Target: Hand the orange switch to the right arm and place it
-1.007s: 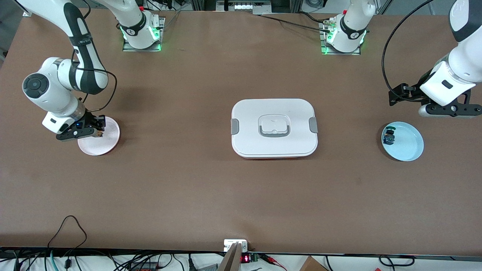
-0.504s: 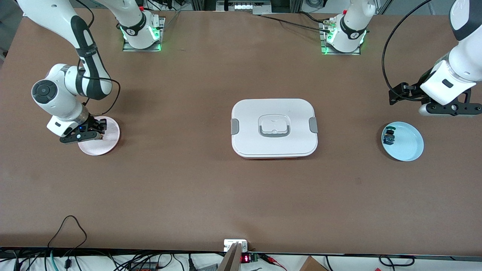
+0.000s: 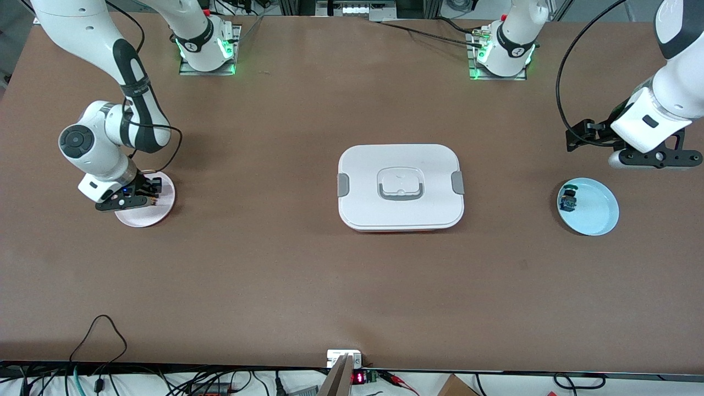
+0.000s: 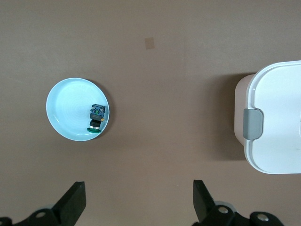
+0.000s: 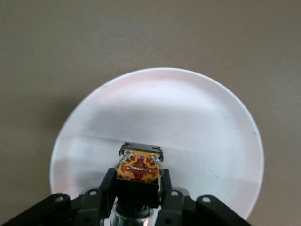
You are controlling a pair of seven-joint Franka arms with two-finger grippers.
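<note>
Lowered further over the pink plate (image 3: 144, 215), right claw (image 3: 154, 196) stays clamped on the orange switch (image 5: 139, 169).

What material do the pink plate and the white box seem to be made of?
Pink plate: probably glazed ceramic or glossy plastic; it shows soft reflections. White box: likely matte plastic, with rounded moulded corners and grey side clips.

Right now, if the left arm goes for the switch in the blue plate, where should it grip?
Probably from straight above, on the black body of the switch, not its round green end. It lies on its side close to the blue plate rim, so set the open left gripper fingers clear of that rim.
</note>
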